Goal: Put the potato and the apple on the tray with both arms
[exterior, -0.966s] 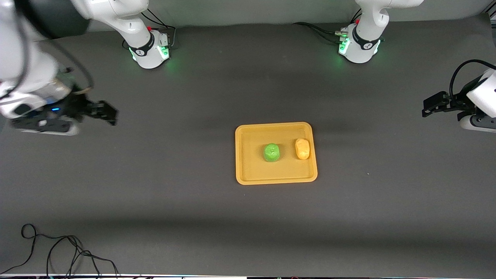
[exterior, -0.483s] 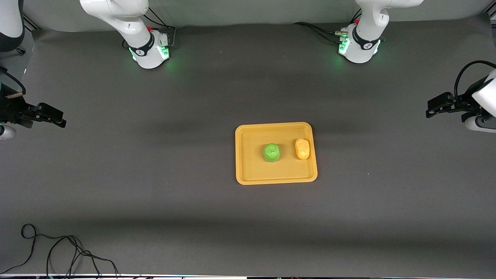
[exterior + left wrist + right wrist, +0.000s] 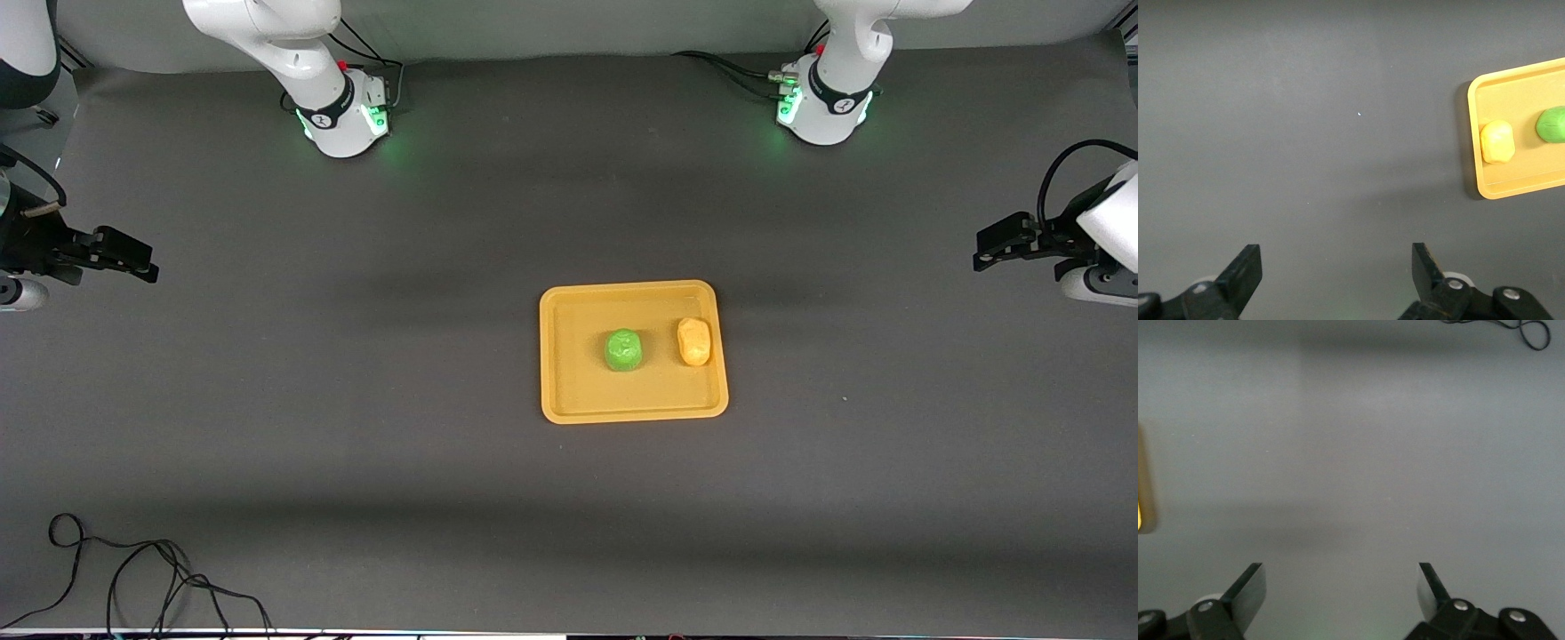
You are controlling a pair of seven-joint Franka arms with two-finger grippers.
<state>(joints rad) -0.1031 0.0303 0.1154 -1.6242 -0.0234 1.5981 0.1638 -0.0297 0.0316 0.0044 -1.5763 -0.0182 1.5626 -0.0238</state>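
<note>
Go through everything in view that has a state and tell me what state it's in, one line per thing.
apple: resting on the tray, free of any gripper.
potato: on the tray beside the apple, apart from it.
tray: flat on the table, holding both.
left gripper: open, empty, over bare table.
right gripper: open, empty, over bare table.

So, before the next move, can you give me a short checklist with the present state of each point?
1. Apple lies in the tray: ok.
2. Potato lies in the tray, beside the apple, apart from it: ok.
3. Left gripper open and empty, over the table's left-arm end: ok.
4. Right gripper open and empty, over the table's right-arm end: ok.
5. Both grippers away from the tray: ok.
6. Tray flat on the table: ok.
</note>
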